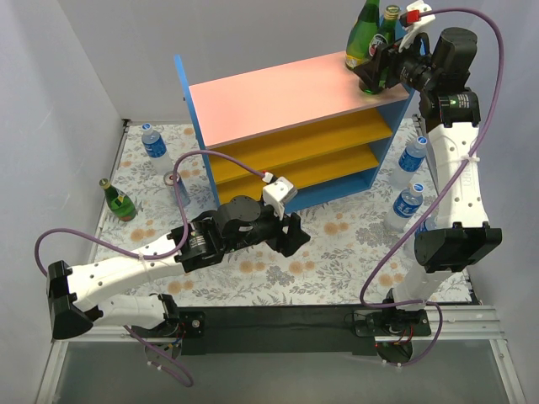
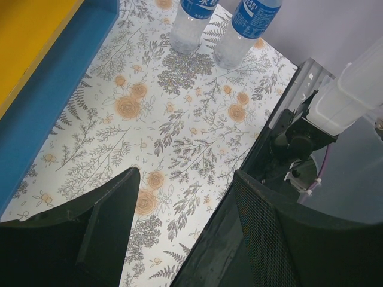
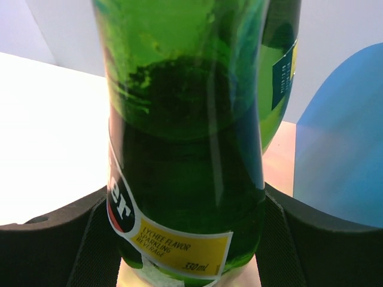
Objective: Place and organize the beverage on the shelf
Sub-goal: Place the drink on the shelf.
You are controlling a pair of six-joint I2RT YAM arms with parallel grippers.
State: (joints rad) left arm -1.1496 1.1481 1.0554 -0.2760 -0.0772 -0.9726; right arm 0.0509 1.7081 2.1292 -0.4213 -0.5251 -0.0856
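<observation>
Pink shelf top (image 1: pixel 278 93): green bottle (image 3: pixel 185 119) labelled "LYCHEE FLAVOR SPARKLING BEVERAGE".

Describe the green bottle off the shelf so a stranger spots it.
Start at the blue-sided shelf and go left across the floral mat. Near the mat's left edge stands a green bottle; its neighbour is clear plastic with a blue label.

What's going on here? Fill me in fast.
The right gripper is closed around a green glass bottle at the right end of the pink top board of the shelf, with a second green bottle just behind it. The left gripper hangs open and empty over the floral mat. A third green bottle and several clear plastic bottles stand on the mat.
</observation>
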